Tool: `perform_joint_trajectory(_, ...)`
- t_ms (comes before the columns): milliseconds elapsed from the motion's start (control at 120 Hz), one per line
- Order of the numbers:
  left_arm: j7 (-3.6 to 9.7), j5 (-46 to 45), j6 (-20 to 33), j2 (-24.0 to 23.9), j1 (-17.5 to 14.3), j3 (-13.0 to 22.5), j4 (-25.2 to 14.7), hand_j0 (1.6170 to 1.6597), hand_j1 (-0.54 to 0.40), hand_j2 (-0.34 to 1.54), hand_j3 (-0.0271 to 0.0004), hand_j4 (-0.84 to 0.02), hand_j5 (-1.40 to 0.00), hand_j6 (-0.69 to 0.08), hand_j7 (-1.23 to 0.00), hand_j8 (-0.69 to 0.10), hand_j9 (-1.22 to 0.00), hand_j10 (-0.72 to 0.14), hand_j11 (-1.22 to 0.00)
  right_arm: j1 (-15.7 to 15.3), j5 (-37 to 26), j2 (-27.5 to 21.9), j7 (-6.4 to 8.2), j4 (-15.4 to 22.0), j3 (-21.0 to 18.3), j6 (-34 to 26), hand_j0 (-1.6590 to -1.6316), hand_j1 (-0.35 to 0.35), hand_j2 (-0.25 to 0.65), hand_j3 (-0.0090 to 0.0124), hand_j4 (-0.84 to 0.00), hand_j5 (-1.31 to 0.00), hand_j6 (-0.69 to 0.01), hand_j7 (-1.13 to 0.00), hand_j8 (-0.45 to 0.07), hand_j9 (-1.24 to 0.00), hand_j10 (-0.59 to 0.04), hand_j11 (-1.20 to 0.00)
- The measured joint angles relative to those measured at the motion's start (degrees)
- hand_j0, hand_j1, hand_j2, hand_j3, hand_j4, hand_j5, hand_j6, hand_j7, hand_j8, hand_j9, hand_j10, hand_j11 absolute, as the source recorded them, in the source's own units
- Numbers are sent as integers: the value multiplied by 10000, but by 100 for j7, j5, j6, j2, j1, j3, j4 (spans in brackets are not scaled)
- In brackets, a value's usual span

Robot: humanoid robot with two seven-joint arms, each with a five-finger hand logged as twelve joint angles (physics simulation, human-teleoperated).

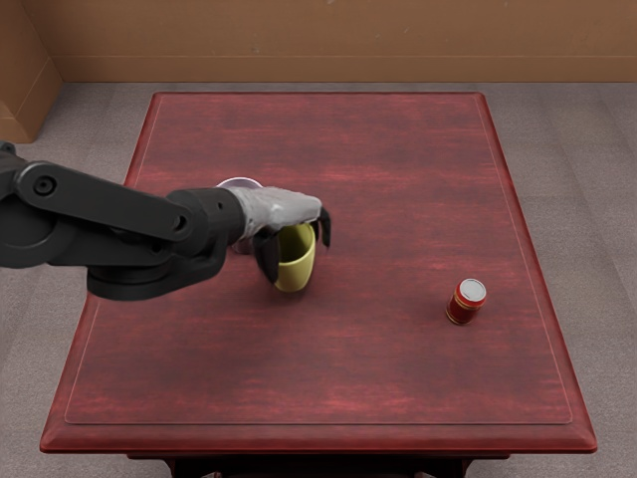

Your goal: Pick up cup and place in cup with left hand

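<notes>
Black arm (109,204), pale grey hand (289,209) (black-fingered).

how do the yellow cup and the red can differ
The yellow cup is open at the top, while the red can has a closed, silvery lid. The cup is partly hidden by the left hand; the can stands away from it. The cup looks larger than the can. Both are round-sided.
</notes>
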Motion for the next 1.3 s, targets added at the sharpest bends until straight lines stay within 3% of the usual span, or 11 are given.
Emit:
perform_joint_trajectory(300,-24,-43,-311,72,-646,-46,-121,16556,-1303,959,0,-4316,-6176,-3335,-6164,-2491,-6079,-3303,-6027,0,0,0,0,0,0,0,-16581,-3491,1,0,-5,-1,-7,0,-6,-1,-4,0)
perform_joint_trajectory(383,-29,-59,-519,297,-781,-104,-127,16556,-1246,930,0,-4313,-6217,-3282,-6229,-2475,-6144,-3327,-6048,0,0,0,0,0,0,0,-16581,-3491,1,0,-5,-1,-7,0,-5,-1,-4,0)
perform_joint_trajectory(683,-28,-67,-1011,715,-1073,-291,-133,16554,-1330,989,0,-4299,-6288,-3261,-6335,-2411,-6150,-3270,-6089,0,0,0,0,0,0,0,-16581,-3491,0,0,-5,-1,-8,0,-6,-1,-4,0)
perform_joint_trajectory(1150,2,-29,-1117,1484,-1082,-175,-86,16555,-1308,987,0,-4296,-6234,-3313,-6266,-2493,-6071,-3321,-6049,0,0,0,0,0,0,0,-16581,-3491,0,0,-5,-1,-7,0,-6,-1,-4,0)
perform_joint_trajectory(1300,4,3,-1071,1538,-926,-123,51,16554,-1413,1063,0,-4288,-6224,-3242,-6226,-2435,-6043,-3234,-6048,0,0,0,0,0,0,0,-16581,-3491,0,0,-5,-1,-7,0,-6,-1,-4,0)
